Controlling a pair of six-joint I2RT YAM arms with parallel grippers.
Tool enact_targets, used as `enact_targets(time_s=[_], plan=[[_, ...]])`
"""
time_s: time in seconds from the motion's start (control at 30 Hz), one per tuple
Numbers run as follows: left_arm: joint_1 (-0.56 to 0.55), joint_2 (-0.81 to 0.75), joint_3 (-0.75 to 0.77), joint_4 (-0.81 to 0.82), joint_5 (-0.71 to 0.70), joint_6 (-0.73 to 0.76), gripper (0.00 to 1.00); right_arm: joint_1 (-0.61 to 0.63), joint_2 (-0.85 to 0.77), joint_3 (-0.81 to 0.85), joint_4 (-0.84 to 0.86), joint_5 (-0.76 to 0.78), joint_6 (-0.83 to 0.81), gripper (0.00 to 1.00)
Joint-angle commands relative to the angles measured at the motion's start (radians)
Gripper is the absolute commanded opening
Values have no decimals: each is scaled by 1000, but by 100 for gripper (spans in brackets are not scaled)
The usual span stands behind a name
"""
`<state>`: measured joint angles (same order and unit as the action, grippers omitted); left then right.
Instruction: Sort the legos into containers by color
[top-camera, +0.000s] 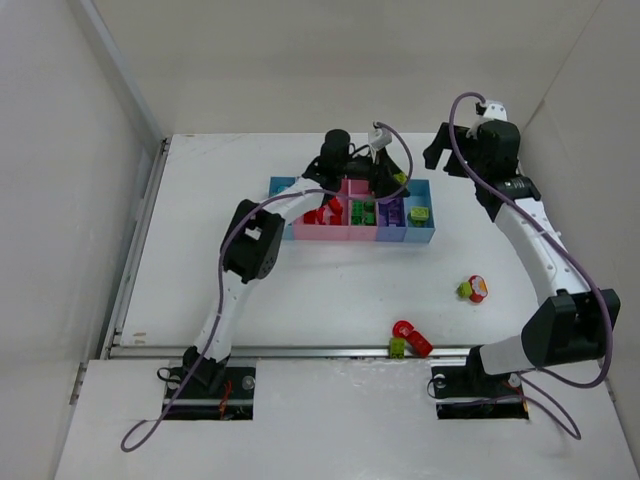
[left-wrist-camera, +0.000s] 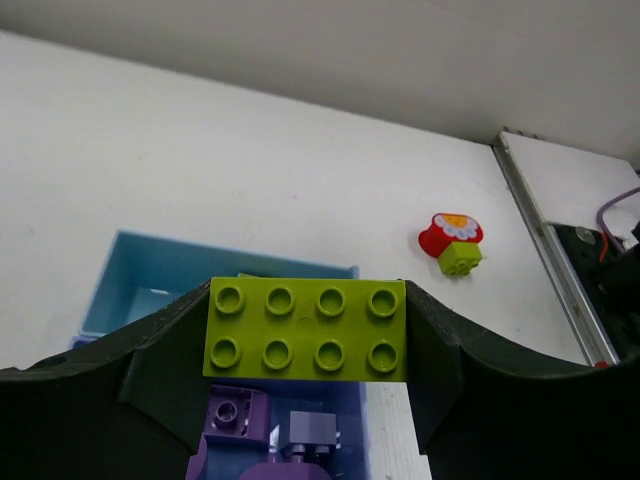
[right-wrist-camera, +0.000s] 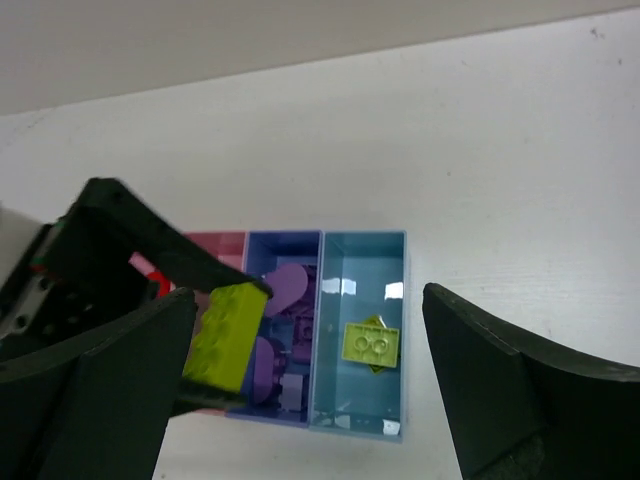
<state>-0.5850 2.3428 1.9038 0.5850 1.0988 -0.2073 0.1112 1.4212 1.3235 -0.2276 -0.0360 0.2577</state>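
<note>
Lime lego brick, 8 studs, pinched btwn left gripper jaws

White tabletop is taking up most of the view, plain and matte. White panels are boxing it in: left wall, far wall, right wall. A metal rail is running down the table's left edge, a second rail is crossing the near edge, and a white board is sitting nearer still. Lighting is looking soft and even, throwing only faint shadows.
</note>
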Motion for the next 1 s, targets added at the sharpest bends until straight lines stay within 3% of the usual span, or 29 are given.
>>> enact_targets(time_s=[0.0, 0.1, 0.17, 0.33, 0.63, 0.7, 0.87, 0.97], plan=[[-27, 45, 151, 58, -12, -89, 0, -1, -18, -18, -65, 44, -6, 100], [-36, 70, 149, 49, -114, -14, 3, -10, -47, -40, -76, 53, -17, 100], [-36, 79, 138, 49, -192, -3, 12, -10, -59, -50, -76, 62, -26, 100], [-90, 89, 129, 49, -319, 172, 13, -10, -59, -50, -119, 71, -44, 100], [-99, 122, 80, 49, -398, 322, 31, -10, -79, -38, -174, 99, -74, 100], [-108, 122, 80, 49, -398, 355, 40, -19, -79, -29, -174, 99, -83, 100], [-108, 122, 68, 49, -358, 364, 76, -19, -70, 9, -194, 88, -92, 100], [-108, 101, 58, 49, -314, 364, 82, -19, -83, 9, -203, 113, -101, 100]])
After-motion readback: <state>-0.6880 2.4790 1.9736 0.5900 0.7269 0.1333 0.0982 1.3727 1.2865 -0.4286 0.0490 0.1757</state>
